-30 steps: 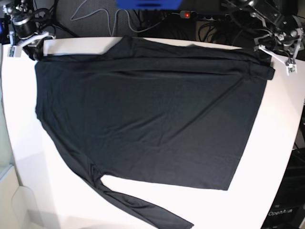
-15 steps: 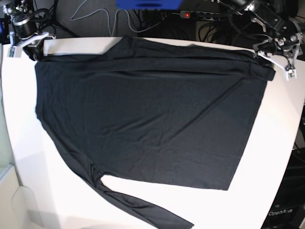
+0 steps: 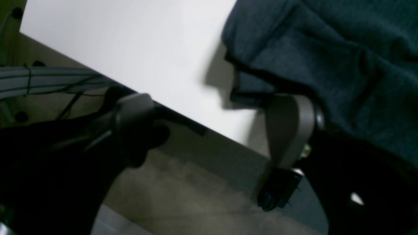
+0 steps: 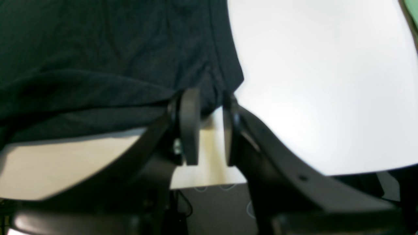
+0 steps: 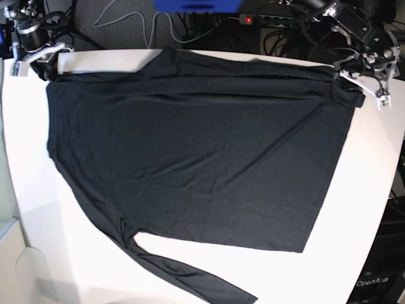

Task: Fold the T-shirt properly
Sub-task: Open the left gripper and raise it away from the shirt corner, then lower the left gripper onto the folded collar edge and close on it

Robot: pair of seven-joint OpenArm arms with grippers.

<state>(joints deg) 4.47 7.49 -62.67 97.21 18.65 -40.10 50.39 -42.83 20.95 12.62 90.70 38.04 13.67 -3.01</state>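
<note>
The black T-shirt (image 5: 202,158) lies spread flat on the white table (image 5: 370,190), one long sleeve (image 5: 190,278) trailing to the front edge. My right gripper (image 5: 45,63) is at the shirt's far left corner. In the right wrist view its jaws (image 4: 210,98) stand close together with the T-shirt's bunched edge (image 4: 215,85) just beyond the tips. My left gripper (image 5: 370,88) hangs open at the far right corner. In the left wrist view one finger (image 3: 290,130) sits right by the T-shirt's folded corner (image 3: 326,49) and the other (image 3: 134,107) is past the table edge.
Cables and a power strip (image 5: 253,19) lie behind the table's far edge. A black case (image 5: 386,266) stands off the table at the right front. The table edge (image 3: 183,117) runs under my left gripper.
My left gripper has moved in toward the shirt's far right corner and stays open. The right gripper and the shirt have not moved.
</note>
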